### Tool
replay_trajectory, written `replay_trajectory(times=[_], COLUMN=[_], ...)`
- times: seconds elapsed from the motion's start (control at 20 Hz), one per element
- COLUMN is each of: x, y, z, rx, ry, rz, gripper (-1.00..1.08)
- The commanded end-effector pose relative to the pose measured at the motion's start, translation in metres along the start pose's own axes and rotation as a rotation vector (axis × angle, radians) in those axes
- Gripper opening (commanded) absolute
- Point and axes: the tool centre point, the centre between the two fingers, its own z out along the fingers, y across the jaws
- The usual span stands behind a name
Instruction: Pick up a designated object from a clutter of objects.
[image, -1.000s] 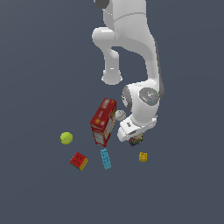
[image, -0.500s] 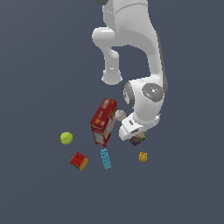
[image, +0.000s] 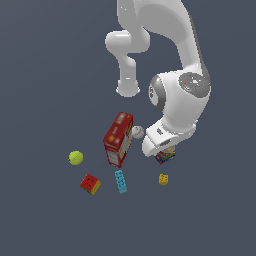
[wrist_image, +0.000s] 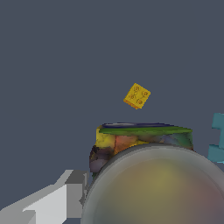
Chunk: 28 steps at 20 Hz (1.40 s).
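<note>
The designated object, a small boxy thing in red, green, blue and yellow, shows just under the white hand in the exterior view, to the right of the tall red box (image: 118, 139). My gripper (image: 163, 150) is down around it, mostly hidden by the hand. In the wrist view the object (wrist_image: 131, 142) fills the lower frame, its round pale piece blurred and very close. One grey finger (wrist_image: 70, 197) presses against its side; the other finger is hidden. The gripper is shut on the object.
A white baseball (image: 137, 132) sits between the red box and the hand. A small yellow brick (image: 163, 179) (wrist_image: 137, 96) lies just in front of the designated object. A cyan brick (image: 120, 181), a colourful cube (image: 90, 184) and a tennis ball (image: 75, 158) lie towards the exterior view's left.
The hand and arm have shifted towards the exterior view's right and slightly up, and the designated object has moved along with them. The other objects have stayed put.
</note>
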Motion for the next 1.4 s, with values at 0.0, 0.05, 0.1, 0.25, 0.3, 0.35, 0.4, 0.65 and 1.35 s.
replay_trajectory(times=[0.0,0.05,0.1,0.25,0.3,0.35,0.4,0.65,1.35], x=[0.009,0.012,0.016,0.026,0.029,0.032,0.036,0.051,0.081], y=[-0.002,-0.002,-0.003,-0.005,-0.005,-0.006,-0.006,-0.009,-0.012], z=[-0.027,-0.038,-0.048,-0.077,-0.087,-0.097,-0.107,-0.15,-0.226], rx=[0.0,0.0,0.0,0.0,0.0,0.0,0.0,0.0,-0.001], ry=[0.004,0.004,0.004,0.004,0.004,0.004,0.004,0.004,0.004], rz=[-0.001,-0.001,-0.001,-0.001,-0.001,-0.001,-0.001,-0.001,0.0], gripper=[-1.0,-1.0,-1.0,-1.0,-1.0,-1.0,-1.0,-1.0,-1.0])
